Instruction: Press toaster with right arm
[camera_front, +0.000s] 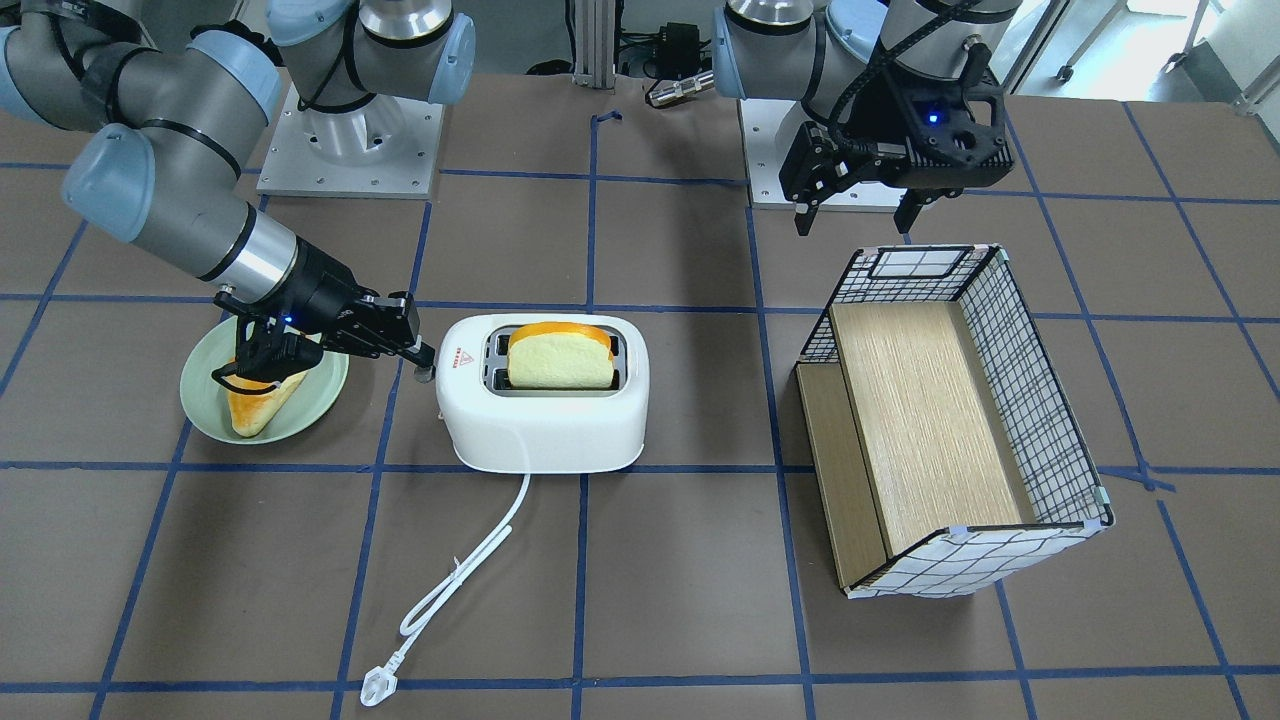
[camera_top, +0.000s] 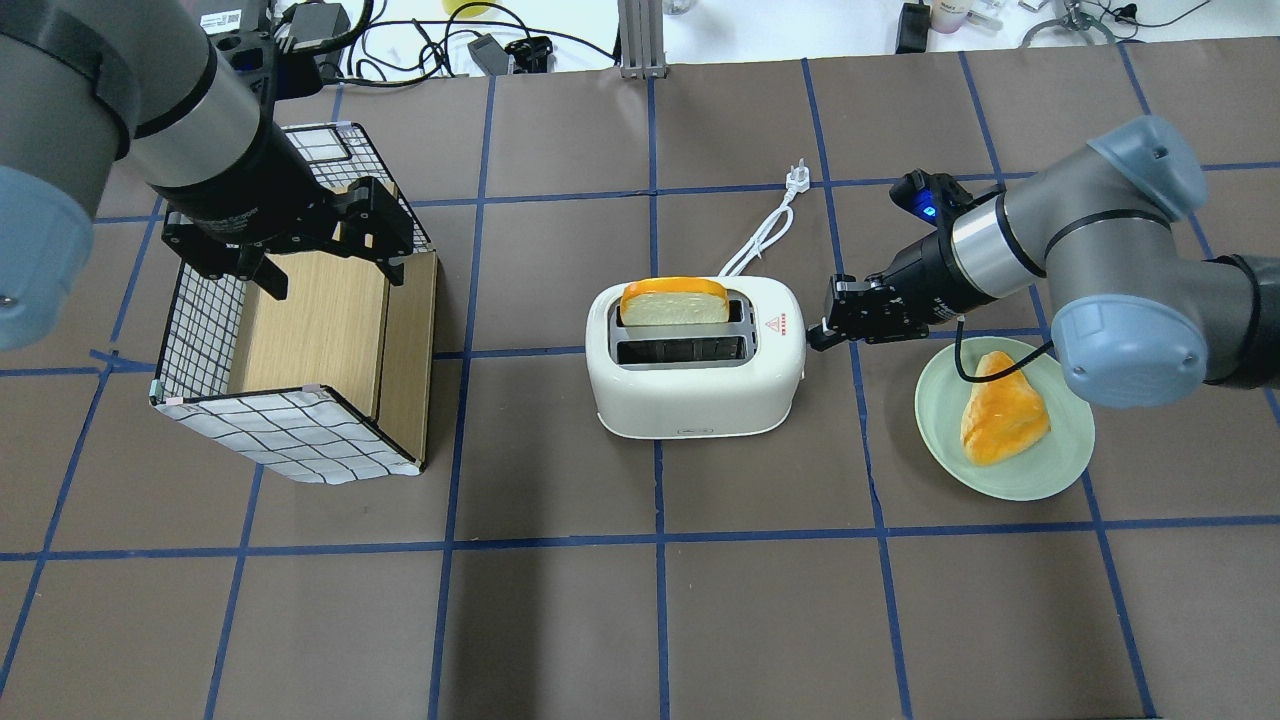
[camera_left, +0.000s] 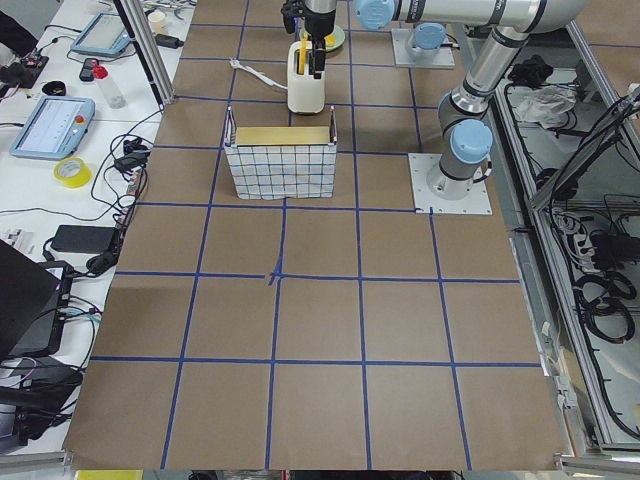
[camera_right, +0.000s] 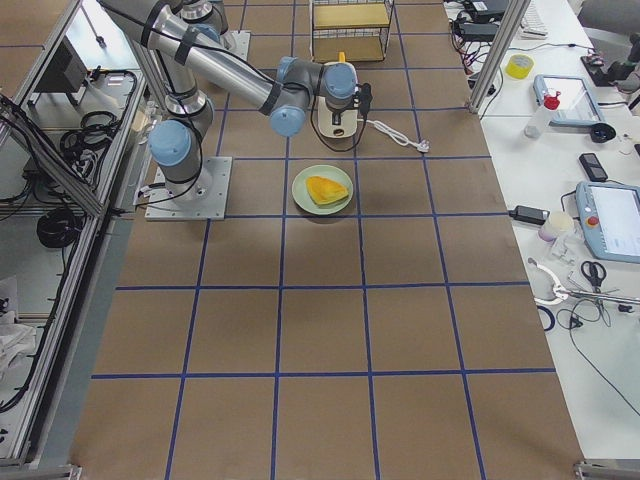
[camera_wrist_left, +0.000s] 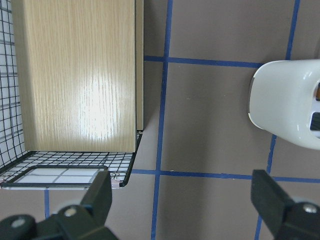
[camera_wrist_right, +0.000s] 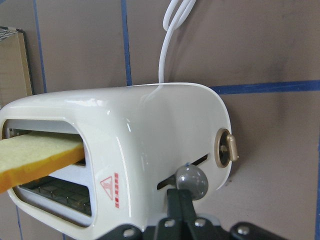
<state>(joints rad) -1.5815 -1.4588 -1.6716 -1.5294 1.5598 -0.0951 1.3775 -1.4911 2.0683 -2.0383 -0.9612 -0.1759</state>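
**Toaster** (camera_top: 695, 365): white, two-slot, upright near the middle of the counter (camera_top: 640, 620). It has a red triangle label on top at the lever end. One bread slice (camera_top: 673, 303) stands in the slot farther from the robot, well proud of it.

**Lever knob** (camera_wrist_right: 191, 181): grey, on the toaster's end wall.

**Right arm** (camera_top: 1010, 245): reaches in at that end. The right jaws are together, their tip touching the knob (clearest from the wrist view).

**Power cord** (camera_front: 470, 570): white, trails from the toaster's long side away from the robot. The plug lies on the counter.

**Plate** (camera_top: 1060, 465): pale green, just beyond the lever end, carrying a toasted wedge (camera_top: 1003, 410).

**Wire basket** (camera_top: 290, 440): well apart from the toaster's opposite end, with wooden boards inside.

**Left arm** (camera_top: 150, 110): hangs over the basket, left jaws apart.
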